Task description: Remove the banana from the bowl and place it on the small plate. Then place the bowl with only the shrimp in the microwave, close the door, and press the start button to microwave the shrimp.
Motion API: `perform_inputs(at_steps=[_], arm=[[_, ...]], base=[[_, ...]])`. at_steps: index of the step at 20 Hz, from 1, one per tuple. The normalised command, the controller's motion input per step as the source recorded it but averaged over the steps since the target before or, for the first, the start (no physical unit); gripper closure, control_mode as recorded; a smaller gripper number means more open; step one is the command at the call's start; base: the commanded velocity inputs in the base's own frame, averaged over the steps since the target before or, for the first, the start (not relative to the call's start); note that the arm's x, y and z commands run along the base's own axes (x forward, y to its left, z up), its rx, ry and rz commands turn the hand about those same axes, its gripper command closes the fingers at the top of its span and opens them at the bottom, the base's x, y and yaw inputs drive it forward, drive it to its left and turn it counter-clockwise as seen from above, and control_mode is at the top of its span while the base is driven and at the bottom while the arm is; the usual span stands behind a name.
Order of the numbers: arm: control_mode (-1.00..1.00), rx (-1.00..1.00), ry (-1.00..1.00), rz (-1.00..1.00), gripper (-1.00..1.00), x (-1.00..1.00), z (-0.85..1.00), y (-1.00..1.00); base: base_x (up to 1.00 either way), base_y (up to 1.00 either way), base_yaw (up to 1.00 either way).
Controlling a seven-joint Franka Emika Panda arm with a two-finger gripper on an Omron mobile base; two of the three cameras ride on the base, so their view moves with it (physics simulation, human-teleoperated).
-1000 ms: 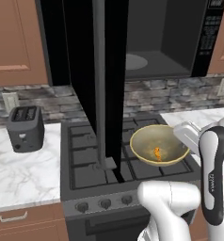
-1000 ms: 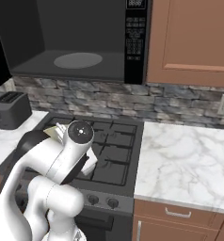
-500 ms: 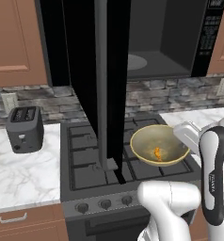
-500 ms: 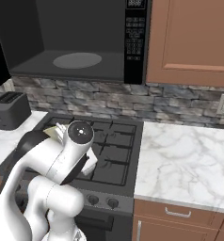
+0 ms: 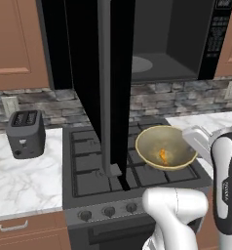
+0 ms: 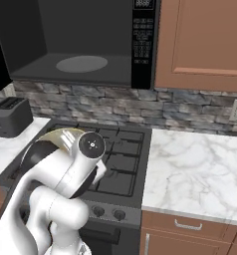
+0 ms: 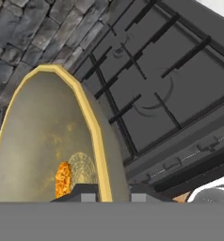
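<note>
One bowl (image 5: 165, 154) is up off the stove (image 5: 88, 161), carried over the cooktop, and the end effector (image 7: 113, 193) pinches its rim: in the hand view one dark finger tip sits inside the wall and the other outside, narrow, with the tan-yellow edge running between them. Only the shrimp (image 7: 63, 179) lies in the olive hollow, a small orange curl near the bottom; I see no banana in it, so I judge the fruit step done and the bowl now on its way to the microwave (image 5: 171, 39). That stands above the stove with its door (image 5: 106, 88) swung fully out toward me, the long grey handle edge-on in front of the grates, and the turntable (image 6: 81, 63) bare in the dark cavity. The bowl looks stiff and light, but a hold on one rim point leaves the whole dish hanging off one side, so I would expect it to want to pivot; it already tips in the left base view, and the loose shrimp could slide on that smooth inside. Keeping the rim level while lifting to the cavity mouth seems the thing to mind, along with the open door close to the bowl's left. A dark toaster (image 5: 25, 133) sits on the marble bench (image 5: 20, 180) at the stove's left.
</note>
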Motion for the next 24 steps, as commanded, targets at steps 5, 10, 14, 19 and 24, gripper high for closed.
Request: perform_inputs(at_steps=[5, 10, 14, 19, 24], arm=[[-1.0, 0.0, -0.24, 0.0, 1.0, -0.03, 0.84, 0.0], [-1.0, 0.0, -0.13, -0.02, 1.0, 0.01, 0.7, 0.15], [-1.0, 0.0, 0.0, -0.07, 1.0, 0.19, 0.6, 0.03], [-1.0, 0.11, 0.0, -0.15, 1.0, 0.32, 0.65, 0.0], [-1.0, 0.13, 0.01, -0.28, 1.0, 0.39, 0.37, 0.0]], base=[[0.0, 0.0, 0.0], [0.0, 0.0, 0.0], [0.0, 0.0, 0.0], [0.0, 0.0, 0.0], [0.0, 0.0, 0.0]])
